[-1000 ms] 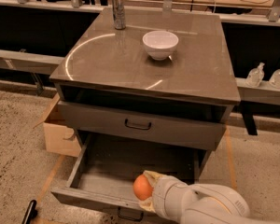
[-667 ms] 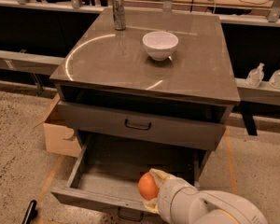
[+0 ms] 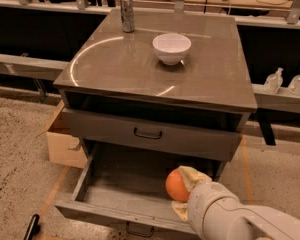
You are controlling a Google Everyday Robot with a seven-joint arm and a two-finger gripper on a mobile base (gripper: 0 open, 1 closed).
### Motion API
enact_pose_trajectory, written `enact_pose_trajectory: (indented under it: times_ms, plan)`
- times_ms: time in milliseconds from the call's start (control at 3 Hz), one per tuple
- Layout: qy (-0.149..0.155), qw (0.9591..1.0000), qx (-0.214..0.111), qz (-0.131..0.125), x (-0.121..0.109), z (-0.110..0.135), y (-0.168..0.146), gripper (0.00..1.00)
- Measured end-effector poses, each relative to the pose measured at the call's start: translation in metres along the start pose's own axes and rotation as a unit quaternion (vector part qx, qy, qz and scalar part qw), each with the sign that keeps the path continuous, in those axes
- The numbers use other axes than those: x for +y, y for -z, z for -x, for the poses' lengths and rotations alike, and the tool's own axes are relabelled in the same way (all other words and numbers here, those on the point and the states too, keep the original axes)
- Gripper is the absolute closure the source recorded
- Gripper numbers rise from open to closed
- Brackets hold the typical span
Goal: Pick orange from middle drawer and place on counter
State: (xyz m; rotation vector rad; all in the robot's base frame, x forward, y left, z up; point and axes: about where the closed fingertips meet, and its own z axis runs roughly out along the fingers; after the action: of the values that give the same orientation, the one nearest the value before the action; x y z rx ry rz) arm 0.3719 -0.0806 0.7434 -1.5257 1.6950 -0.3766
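Where the arm enters at near right, the gripper (image 3: 182, 192) has its jaws closed on the orange (image 3: 176, 186), held just over the near right part of the open middle drawer (image 3: 108, 210). Risk: in rising, the fruit or wrist may strike the closed drawer front (image 3: 150, 134) just beyond, or the tabletop (image 3: 215, 84) edge; a smooth round fruit could slip from the jaws. Farther off, a white bowl (image 3: 171, 47) and metal can (image 3: 127, 14) narrow the free area, and release near an edge would let the orange roll off. No brand, label or writing is legible.
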Motion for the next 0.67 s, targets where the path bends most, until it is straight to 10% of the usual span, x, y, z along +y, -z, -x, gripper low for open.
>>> enact_pose_trajectory:
  times_ms: [667]
  plan:
    - [0.090,0.9927,0.057,-0.057,-0.076,-0.027,0.050,1.00]
